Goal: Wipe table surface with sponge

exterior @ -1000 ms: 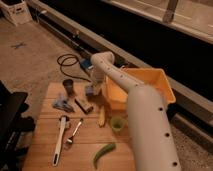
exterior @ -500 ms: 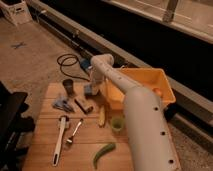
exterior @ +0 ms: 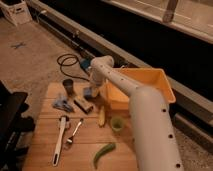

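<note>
My white arm reaches from the lower right over the wooden table [exterior: 45, 160] to its far edge. The gripper [exterior: 92, 91] points down at the table top, just left of the yellow bin [exterior: 150, 80]. A small bluish piece, seemingly the sponge [exterior: 88, 93], shows at the gripper's tip against the wood. The gripper's body hides most of it, and I cannot see the grip on it.
On the table are a dark cup [exterior: 68, 86], a blue crumpled item [exterior: 62, 103], a dark block [exterior: 84, 106], a banana [exterior: 101, 116], a small green cup [exterior: 117, 123], a green pepper [exterior: 103, 154], a white brush [exterior: 59, 139] and a fork [exterior: 74, 134]. A black cable [exterior: 67, 62] lies on the floor behind.
The wrist and gripper have stayed almost in place at the far edge of the table. The objects on the table have not moved.
</note>
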`<state>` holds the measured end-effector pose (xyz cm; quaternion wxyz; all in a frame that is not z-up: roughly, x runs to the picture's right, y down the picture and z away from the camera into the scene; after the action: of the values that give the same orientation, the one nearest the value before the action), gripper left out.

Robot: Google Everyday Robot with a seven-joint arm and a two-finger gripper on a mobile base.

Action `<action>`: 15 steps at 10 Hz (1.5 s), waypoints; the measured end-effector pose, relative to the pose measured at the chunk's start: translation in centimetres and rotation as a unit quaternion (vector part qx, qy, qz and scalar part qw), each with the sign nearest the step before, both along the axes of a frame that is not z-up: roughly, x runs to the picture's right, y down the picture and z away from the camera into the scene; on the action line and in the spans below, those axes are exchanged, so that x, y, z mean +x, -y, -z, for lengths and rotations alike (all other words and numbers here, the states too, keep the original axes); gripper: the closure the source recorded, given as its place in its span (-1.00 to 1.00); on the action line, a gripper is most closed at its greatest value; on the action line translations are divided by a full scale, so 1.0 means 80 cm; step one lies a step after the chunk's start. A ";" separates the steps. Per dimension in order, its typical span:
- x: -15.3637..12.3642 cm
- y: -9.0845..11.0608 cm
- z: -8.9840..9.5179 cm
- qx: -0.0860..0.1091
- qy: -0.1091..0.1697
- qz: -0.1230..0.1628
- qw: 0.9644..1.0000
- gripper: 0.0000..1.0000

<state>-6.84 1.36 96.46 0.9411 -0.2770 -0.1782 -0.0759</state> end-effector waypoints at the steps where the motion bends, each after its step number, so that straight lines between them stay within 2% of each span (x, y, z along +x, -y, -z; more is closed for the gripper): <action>1: 0.011 0.000 -0.001 -0.003 -0.011 0.000 1.000 1.00; 4: 0.026 0.016 -0.016 0.003 -0.040 0.002 0.999 1.00; 8: 0.006 0.037 -0.033 0.023 -0.032 0.001 0.999 1.00; 10: 0.001 0.035 -0.031 0.029 -0.018 -0.010 0.999 1.00; 12: -0.010 0.027 -0.022 0.030 -0.007 -0.005 1.000 1.00; 13: -0.012 0.018 -0.013 0.026 -0.009 0.000 1.000 1.00; 15: 0.010 0.003 -0.003 0.005 -0.025 0.011 1.000 1.00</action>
<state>-6.07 1.09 96.67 0.9457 -0.2762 -0.1517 -0.0799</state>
